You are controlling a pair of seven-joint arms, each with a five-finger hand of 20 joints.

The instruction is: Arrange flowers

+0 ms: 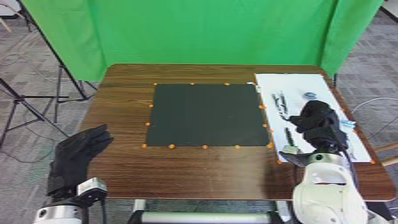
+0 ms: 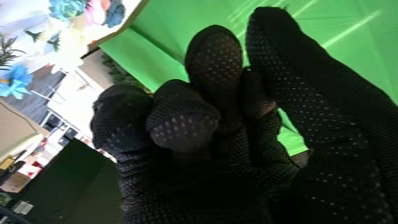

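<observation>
A bright blue flower (image 2: 14, 83), a pink flower (image 2: 94, 12) and other blooms show in the background of the right wrist view.

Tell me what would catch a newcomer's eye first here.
Most likely the bright green backdrop behind the far edge of the brown table in the head view. Next, the dark square mat ringed with orange dots in mid-table, and the right robot hand in its black glove over the white sheet. In the right wrist view, a vivid blue flower stands out.
</observation>
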